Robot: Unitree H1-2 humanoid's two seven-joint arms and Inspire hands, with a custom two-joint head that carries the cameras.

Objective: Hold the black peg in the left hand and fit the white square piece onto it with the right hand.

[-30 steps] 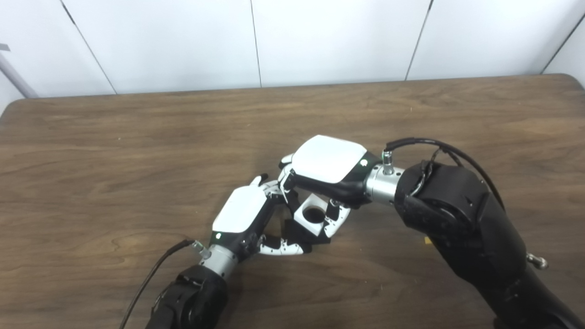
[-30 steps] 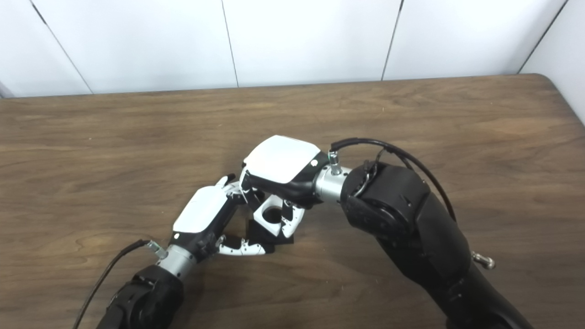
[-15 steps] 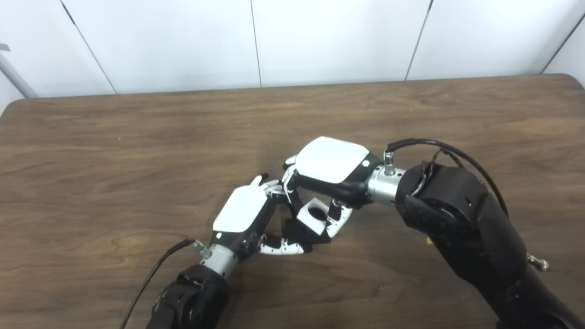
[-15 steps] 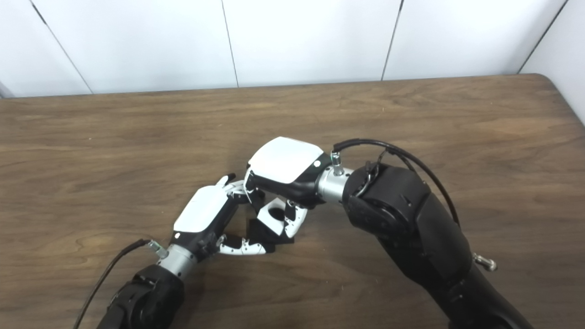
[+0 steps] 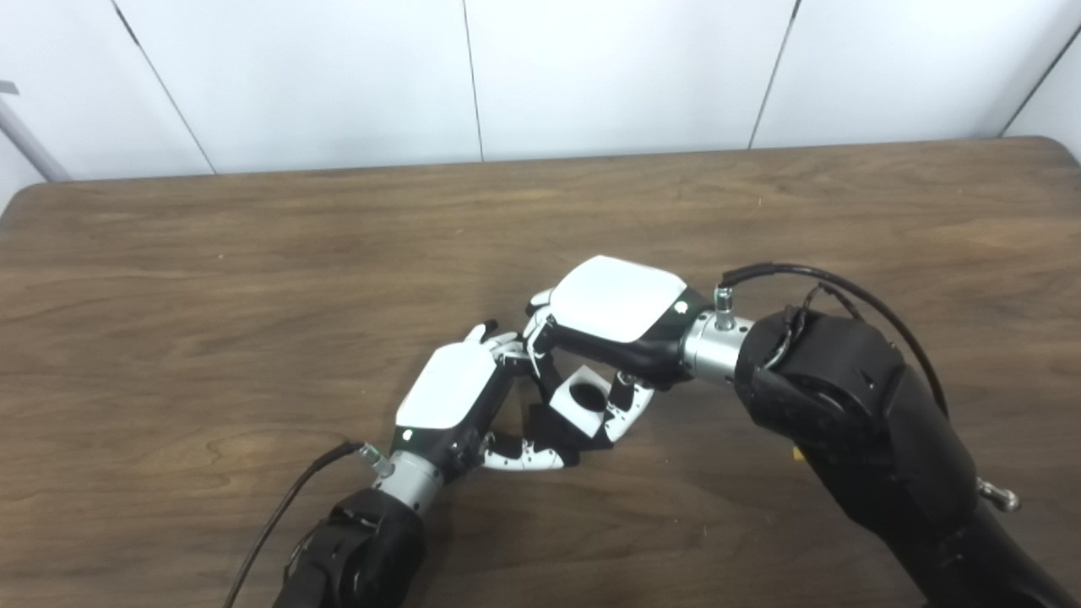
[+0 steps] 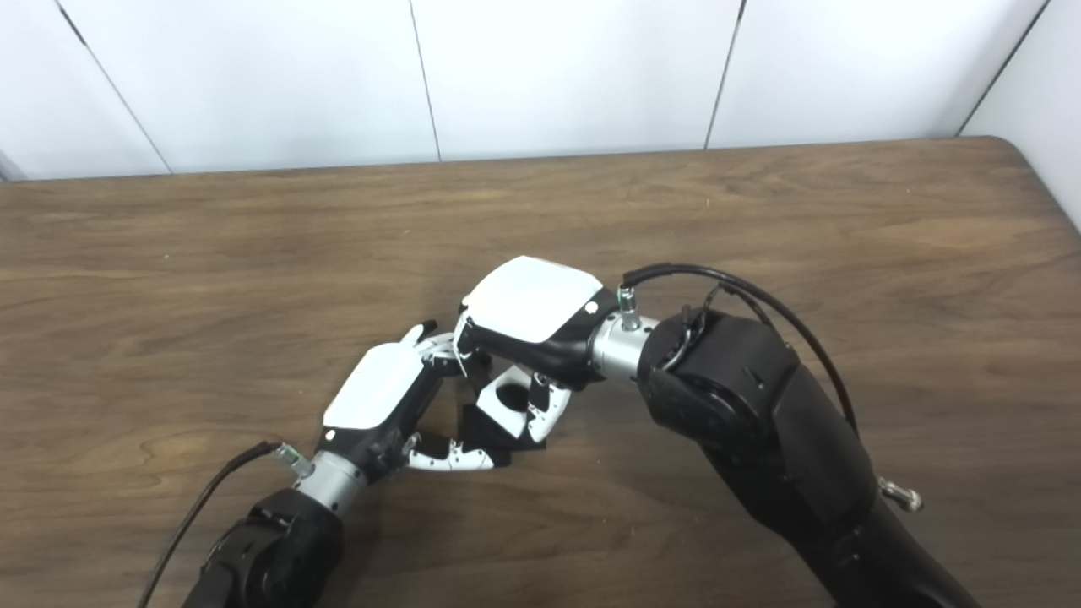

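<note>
left hand (image 5: 448,393): low at the middle of the bench (image 5: 253,253), fingers (image 5: 524,457) curled round the black peg (image 5: 540,420), of which only dark edges show under the white part.
right hand (image 5: 612,312): at 2 o'clock from the left hand, just beside it; its fingers (image 5: 629,405) are clamped on the white square piece (image 5: 581,399) by opposite sides.
white square piece: sits tilted over the peg, round hole facing up; whether it is fully seated I cannot tell.
handling: both parts look like stiff, light, smooth moulded plastic, not fragile but likely slippery.
where to hold: keep the side-wall pinch on the white piece so the hole remains clear; hold the peg by its base.
risk: the tilt could jam the fit.
</note>
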